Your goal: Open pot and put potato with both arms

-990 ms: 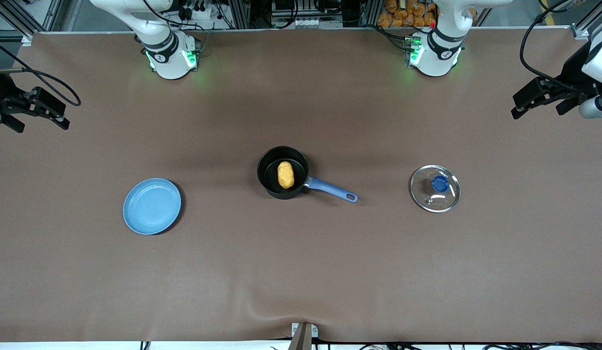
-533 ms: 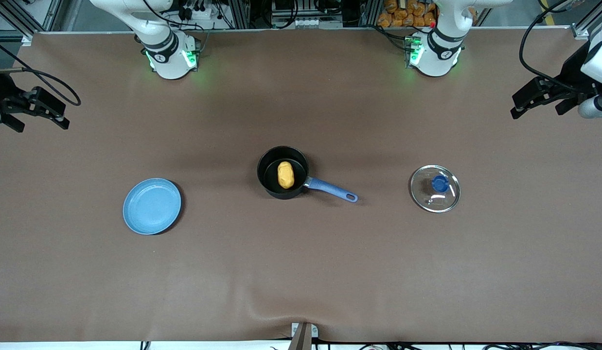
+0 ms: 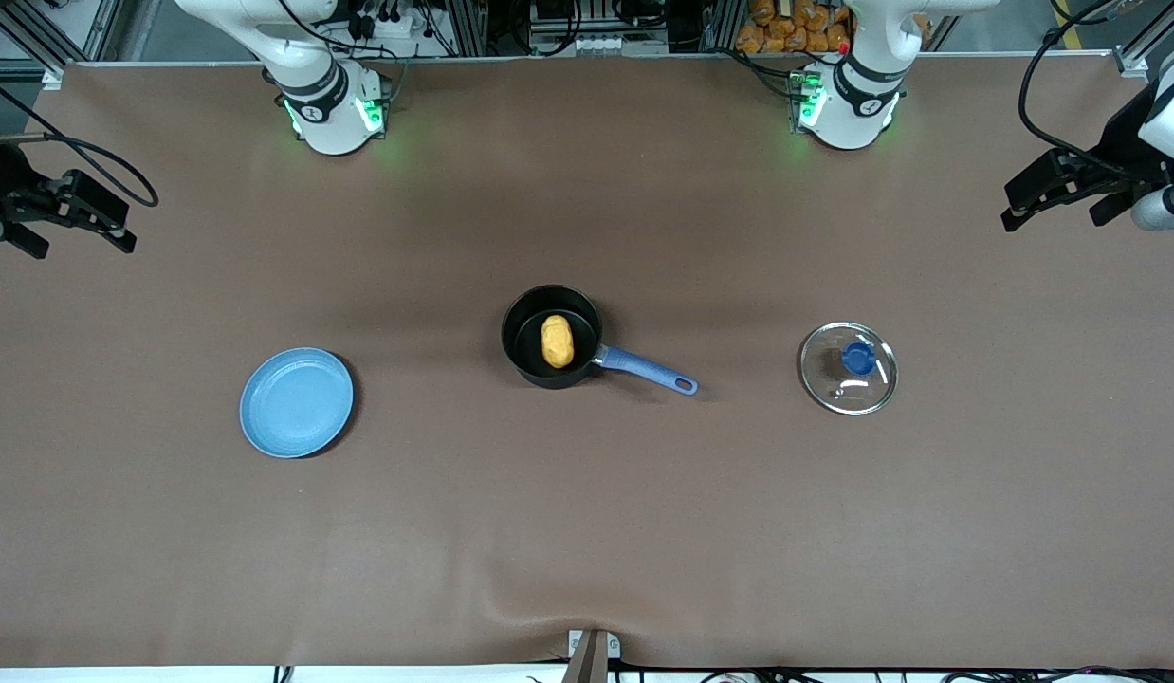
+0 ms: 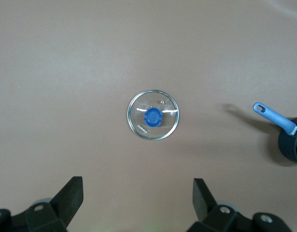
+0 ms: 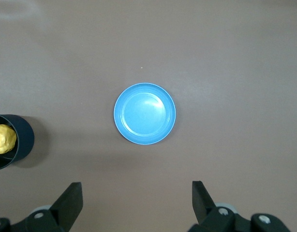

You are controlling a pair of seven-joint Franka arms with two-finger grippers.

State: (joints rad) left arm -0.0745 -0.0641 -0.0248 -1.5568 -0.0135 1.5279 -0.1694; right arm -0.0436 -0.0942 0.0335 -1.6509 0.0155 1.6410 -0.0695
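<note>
The black pot [image 3: 525, 327] with its long blue handle [image 3: 644, 370] stands uncovered in the middle of the table. The yellow-orange potato [image 3: 557, 341] lies inside it. The glass lid with a blue knob [image 3: 849, 368] lies flat on the table toward the left arm's end, apart from the pot. My left gripper [image 3: 1050, 220] hangs open and empty over that end's edge; in the left wrist view [image 4: 138, 193] the lid [image 4: 154, 115] and the pot's handle [image 4: 274, 116] show. My right gripper [image 3: 80, 245] hangs open and empty over the right arm's end [image 5: 137, 195], and its view shows the pot [image 5: 20, 140] and the potato [image 5: 3, 138].
A flat blue plate [image 3: 297, 401] lies toward the right arm's end, a little nearer the front camera than the pot; it also shows in the right wrist view [image 5: 144, 113]. The brown mat has a small wrinkle at its front edge [image 3: 549, 612].
Nothing has moved.
</note>
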